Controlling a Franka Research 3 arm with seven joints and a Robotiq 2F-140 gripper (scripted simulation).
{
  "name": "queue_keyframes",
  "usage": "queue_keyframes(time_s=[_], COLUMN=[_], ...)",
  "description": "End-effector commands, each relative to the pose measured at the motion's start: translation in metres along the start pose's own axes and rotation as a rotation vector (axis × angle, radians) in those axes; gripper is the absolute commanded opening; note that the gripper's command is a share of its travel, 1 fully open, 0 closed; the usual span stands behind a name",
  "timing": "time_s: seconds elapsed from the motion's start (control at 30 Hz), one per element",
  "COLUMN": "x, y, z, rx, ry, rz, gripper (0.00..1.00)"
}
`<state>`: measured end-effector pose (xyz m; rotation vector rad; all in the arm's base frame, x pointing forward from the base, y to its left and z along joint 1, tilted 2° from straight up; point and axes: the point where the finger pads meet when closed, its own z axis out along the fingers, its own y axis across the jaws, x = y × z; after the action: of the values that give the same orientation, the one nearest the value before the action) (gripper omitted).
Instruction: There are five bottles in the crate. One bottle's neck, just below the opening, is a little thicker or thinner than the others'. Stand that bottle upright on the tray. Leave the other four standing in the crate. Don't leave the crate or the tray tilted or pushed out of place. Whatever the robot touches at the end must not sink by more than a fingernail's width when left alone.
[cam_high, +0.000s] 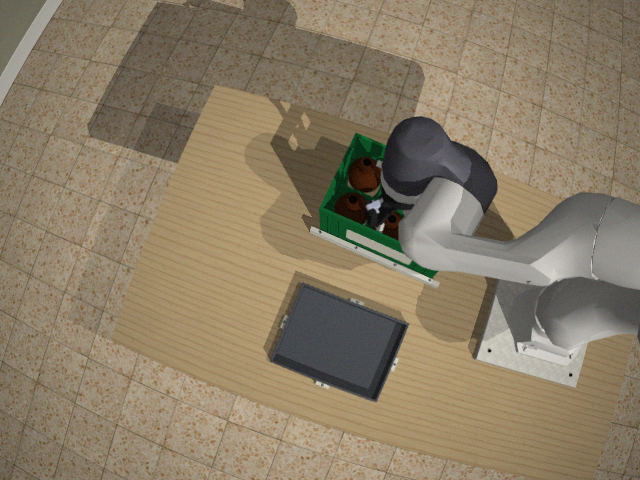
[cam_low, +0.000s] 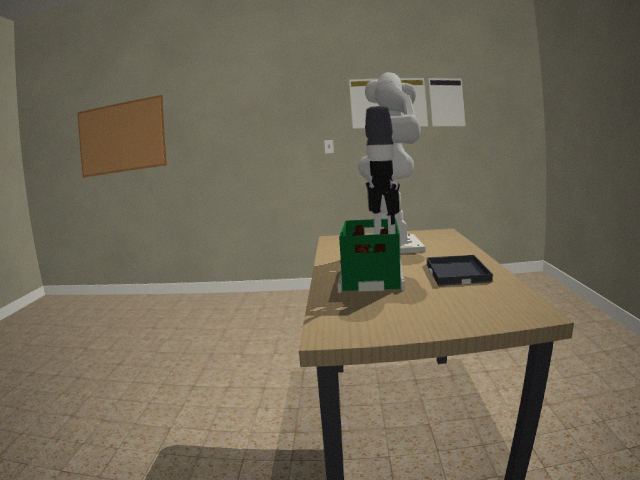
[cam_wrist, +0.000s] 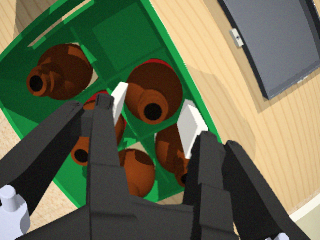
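While all five brown bottles (cam_wrist: 154, 92) stand in our green crate (cam_high: 338, 227) (cam_low: 369, 266) (cam_wrist: 172, 47) | our pincer (cam_high: 379, 209) (cam_low: 384, 227) (cam_wrist: 153, 104) reaches inside, fingers apart | our tray (cam_high: 338, 338) (cam_low: 459, 269) (cam_wrist: 280, 40) holds no bottle

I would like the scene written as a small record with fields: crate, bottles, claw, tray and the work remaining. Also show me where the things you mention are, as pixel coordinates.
crate: green, upright on the table (cam_high: 206, 232) (cam_low: 439, 315) (cam_wrist: 215, 55)
crate (cam_high: 330, 224) (cam_low: 369, 268) (cam_wrist: 159, 35) contents: five brown bottles (cam_high: 364, 178) (cam_low: 361, 249) (cam_wrist: 160, 80); one compartment without a bottle
claw (cam_high: 380, 196) (cam_low: 384, 227) (cam_wrist: 153, 104): open, over the crate, pads apart
held: nothing visible
tray (cam_high: 336, 335) (cam_low: 459, 268) (cam_wrist: 285, 40): dark, flat beside the crate, no bottle on it
odd neck: cannot tell which
remaining: odd-necked bottle to the tray
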<state>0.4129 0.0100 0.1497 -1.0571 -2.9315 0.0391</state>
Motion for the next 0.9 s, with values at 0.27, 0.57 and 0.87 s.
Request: queue_keyframes(time_s=[0.27,0.57,0.87], x=[-0.0026,-0.0026,-0.0026], y=[0.0002,0.0002,0.0002], z=[0.0071,0.0082,0.0082], rx=[-0.001,-0.001,-0.001], ry=[-0.007,-0.007,-0.007], rz=[0.006,0.006,0.006], gripper=[0.44,0.44,0.44])
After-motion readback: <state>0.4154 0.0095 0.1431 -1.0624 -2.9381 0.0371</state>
